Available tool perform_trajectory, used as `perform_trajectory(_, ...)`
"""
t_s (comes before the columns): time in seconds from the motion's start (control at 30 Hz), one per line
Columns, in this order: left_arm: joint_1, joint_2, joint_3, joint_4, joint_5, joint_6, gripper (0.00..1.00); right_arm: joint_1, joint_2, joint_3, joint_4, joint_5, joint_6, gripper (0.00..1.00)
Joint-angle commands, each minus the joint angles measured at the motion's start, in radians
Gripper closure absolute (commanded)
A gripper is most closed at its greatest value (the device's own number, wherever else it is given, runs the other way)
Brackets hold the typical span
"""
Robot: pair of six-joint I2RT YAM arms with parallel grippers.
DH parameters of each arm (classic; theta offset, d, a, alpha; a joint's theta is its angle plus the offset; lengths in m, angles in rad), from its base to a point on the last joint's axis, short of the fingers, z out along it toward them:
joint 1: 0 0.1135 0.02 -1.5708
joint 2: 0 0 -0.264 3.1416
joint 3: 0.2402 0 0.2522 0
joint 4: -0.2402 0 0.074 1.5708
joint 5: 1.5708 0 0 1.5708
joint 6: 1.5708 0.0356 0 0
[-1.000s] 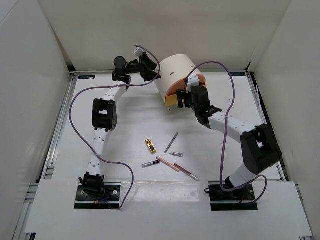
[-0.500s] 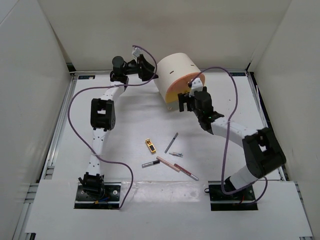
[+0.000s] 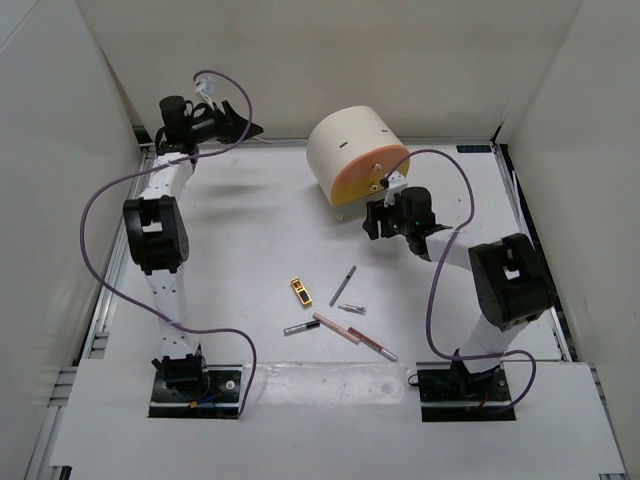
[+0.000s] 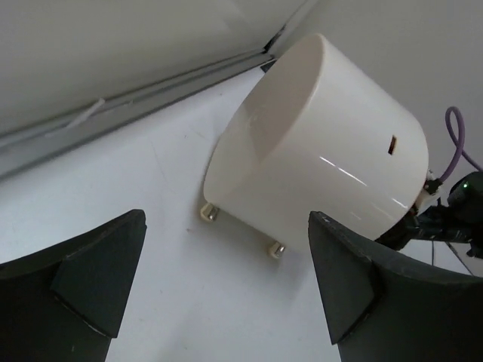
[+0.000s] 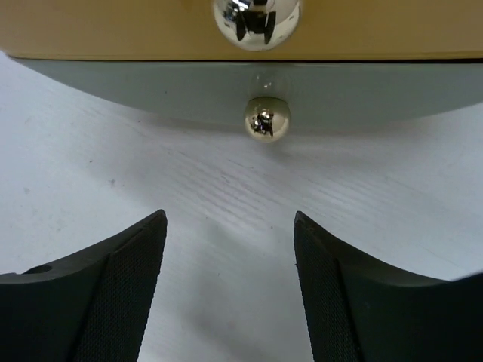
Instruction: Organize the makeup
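While the white table (image 3: 250,250) carries everything, the biggest thing on it is the cream cylindrical box (image 3: 348,148), lying on its side on small feet with its orange drawer front (image 5: 113,30) turned toward the right gripper (image 5: 230,286). Those jaws stand apart and empty, low over the table, with the drawer front straight ahead. The chrome knob (image 5: 255,19) sits above the gap between them and a small round foot (image 5: 266,119) lies just below the knob.

The left gripper (image 4: 226,271) is also parted and holds nothing. The box is ahead of it and off to one side, well apart.

The makeup lies loose behind the right jaws, toward the arm bases: a gold lipstick (image 3: 300,291), a grey pencil (image 3: 343,285), a dark tube (image 3: 300,326) and two pink pencils (image 3: 336,328), (image 3: 372,344), all still out of the box.

I judge the drawer to be the risk. At this height the jaws would miss the knob or nip the foot. With the left gripper so far off, nothing braces the box, so a pull could drag or tip it.
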Motion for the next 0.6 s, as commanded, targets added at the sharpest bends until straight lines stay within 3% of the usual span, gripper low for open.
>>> perform_trajectory(0.0, -0.062, -0.238, -0.184, -0.270, -0.234, 0.198, 0.02, -0.018, 0.064, 0.067, 0.129, -0.080, 0.029, 0.30)
perform_trajectory(0.13, -0.125, -0.555, -0.595, -0.314, -0.484, 0.201, 0.02, -0.016, 0.113, 0.081, 0.232, -0.061, 0.072, 0.29)
perform_trajectory(0.27, -0.144, -0.764, -0.822, -0.339, -0.634, 0.183, 0.02, -0.024, 0.156, 0.090, 0.289, -0.038, 0.084, 0.34)
perform_trajectory(0.47, -0.205, -0.924, -0.865, -0.455, -0.812, 0.195, 0.02, -0.024, 0.211, 0.102, 0.372, -0.029, 0.101, 0.49)
perform_trajectory(0.57, -0.205, -0.961, -0.868, -0.425, -0.788, 0.172, 0.02, -0.024, 0.230, 0.111, 0.395, -0.040, 0.115, 0.62)
